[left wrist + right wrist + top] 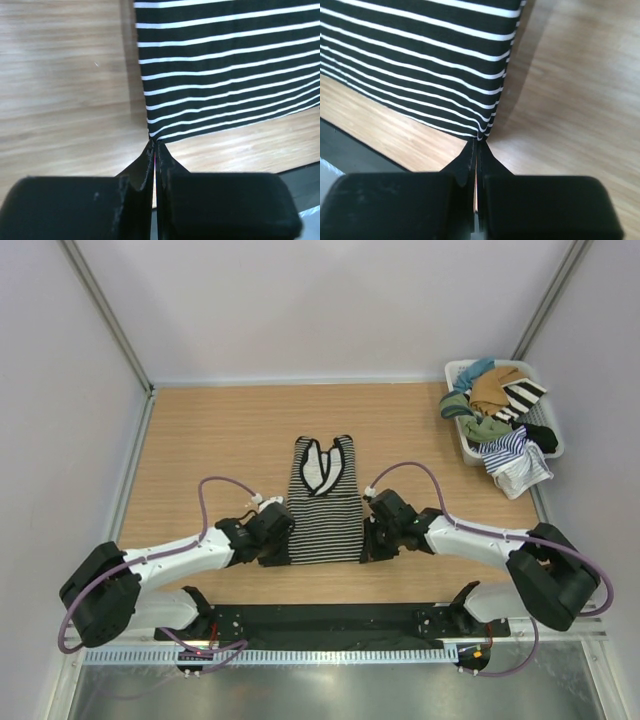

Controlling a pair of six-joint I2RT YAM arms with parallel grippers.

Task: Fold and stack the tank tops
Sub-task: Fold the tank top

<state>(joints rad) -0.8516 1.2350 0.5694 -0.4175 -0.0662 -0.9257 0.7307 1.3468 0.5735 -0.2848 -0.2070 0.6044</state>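
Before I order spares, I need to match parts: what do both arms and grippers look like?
The left arm and right arm have white links and bulky black joint housings. A purple cable runs along each. The left gripper and right gripper are black: blocky bodies, thin tapering fingers.

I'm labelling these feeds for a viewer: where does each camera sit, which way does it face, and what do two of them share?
Top external: above and behind the bases, looking down on the table; left arm, right arm, black-and-white tank top between them, basket far right.
Left wrist: on the left arm, facing along the left gripper, shut on the top's near-left corner.
Right wrist: mirrored; right gripper shut on the near-right corner.
Shared: both wrist views show that striped hem.
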